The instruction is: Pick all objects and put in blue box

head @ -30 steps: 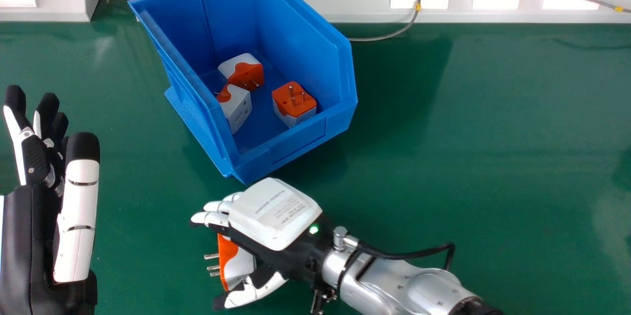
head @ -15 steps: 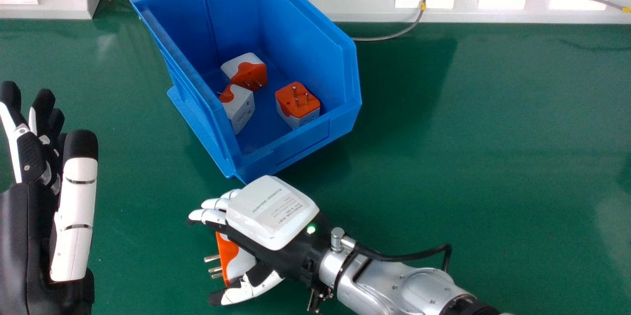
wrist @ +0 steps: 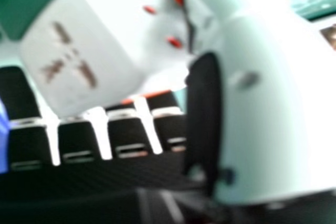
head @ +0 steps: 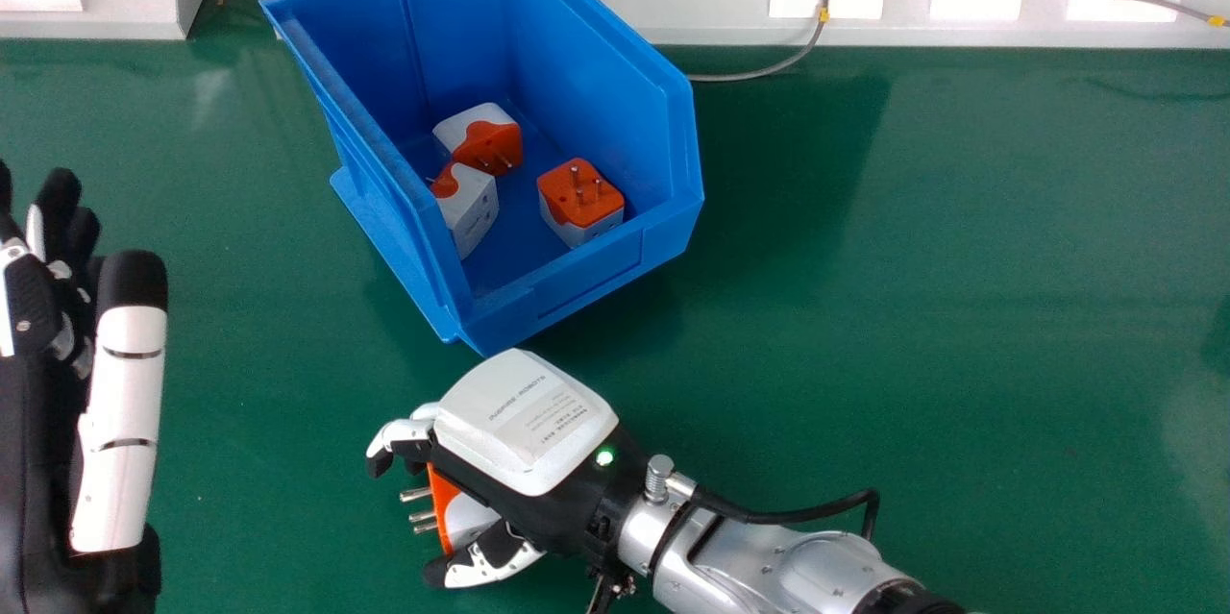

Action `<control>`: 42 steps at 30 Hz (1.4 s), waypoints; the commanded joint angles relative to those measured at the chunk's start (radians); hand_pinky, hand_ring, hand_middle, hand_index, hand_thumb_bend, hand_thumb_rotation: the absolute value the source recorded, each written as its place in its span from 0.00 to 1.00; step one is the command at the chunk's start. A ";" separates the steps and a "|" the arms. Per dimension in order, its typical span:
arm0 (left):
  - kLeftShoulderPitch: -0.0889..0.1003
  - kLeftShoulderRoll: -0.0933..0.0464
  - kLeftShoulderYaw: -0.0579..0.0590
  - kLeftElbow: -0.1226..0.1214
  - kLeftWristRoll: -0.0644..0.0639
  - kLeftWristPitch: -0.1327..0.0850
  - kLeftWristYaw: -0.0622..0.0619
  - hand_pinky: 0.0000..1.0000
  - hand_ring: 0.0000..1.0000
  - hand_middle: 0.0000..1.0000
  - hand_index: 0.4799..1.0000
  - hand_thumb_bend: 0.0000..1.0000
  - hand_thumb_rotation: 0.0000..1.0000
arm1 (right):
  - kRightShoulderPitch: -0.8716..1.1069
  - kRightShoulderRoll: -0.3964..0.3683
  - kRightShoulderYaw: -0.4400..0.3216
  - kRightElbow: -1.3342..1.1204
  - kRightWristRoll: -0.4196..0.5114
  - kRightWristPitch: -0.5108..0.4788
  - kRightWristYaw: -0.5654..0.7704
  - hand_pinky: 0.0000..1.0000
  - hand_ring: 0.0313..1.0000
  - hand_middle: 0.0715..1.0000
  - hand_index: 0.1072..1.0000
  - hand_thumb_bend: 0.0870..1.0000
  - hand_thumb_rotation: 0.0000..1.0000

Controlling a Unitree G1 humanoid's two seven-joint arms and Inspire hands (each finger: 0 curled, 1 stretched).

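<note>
Head view: blue box (head: pixel 620 263) sits open-topped on the green table (head: pixel 961 258), three adapters in it. Rear adapter (head: pixel 488 141) has its orange pin face turned toward the near side of the box. Left adapter (head: pixel 473 210) is just beside it, mostly white side showing, orange part toward the box's left wall. Right adapter (head: pixel 581 196) is apart from both, orange face up, pins up.

Adapter about to be grasped is outside the box, on its near side, at the right hand (head: pixel 524 422). Orange face and pins point to the view's left, pins about level across the view. Body partly hidden under the hand, can't call a long axis. Hand is back-up, fingers bent around the adapter, thumb on the opposite side, still part open and closing, not yet a pinch. Left hand (head: pixel 125 403) is at the left edge, fingers straight.

Right hand view: adapter, not yet held, is between fingers (wrist: pixel 81 137) and thumb (wrist: pixel 262 108), white slotted face to the camera and tilted, a thin orange edge near the fingers. Can't tell how firm the contact is.
</note>
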 commanded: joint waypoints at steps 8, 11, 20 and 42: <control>0.003 0.010 0.014 -0.045 0.001 0.007 -0.001 1.00 1.00 1.00 1.00 0.62 0.85 | -0.019 -0.028 -0.034 0.066 0.063 0.001 0.091 0.38 0.48 0.53 0.55 0.44 0.05; 0.003 0.010 0.015 -0.047 0.001 0.009 -0.002 1.00 1.00 1.00 1.00 0.62 0.85 | -0.024 -0.021 -0.057 0.069 0.105 -0.005 0.159 0.37 0.47 0.52 0.54 0.44 0.04; 0.003 0.009 0.013 -0.045 0.002 0.001 -0.005 1.00 1.00 1.00 1.00 0.63 0.85 | -0.013 -0.016 -0.105 0.043 0.165 -0.019 0.207 0.30 0.38 0.46 0.48 0.45 0.02; -0.027 0.010 0.009 -0.025 0.004 0.017 -0.004 1.00 1.00 1.00 1.00 0.63 0.85 | 0.330 -0.219 -0.249 -0.666 0.247 -0.121 0.280 0.15 0.17 0.39 0.45 0.46 0.00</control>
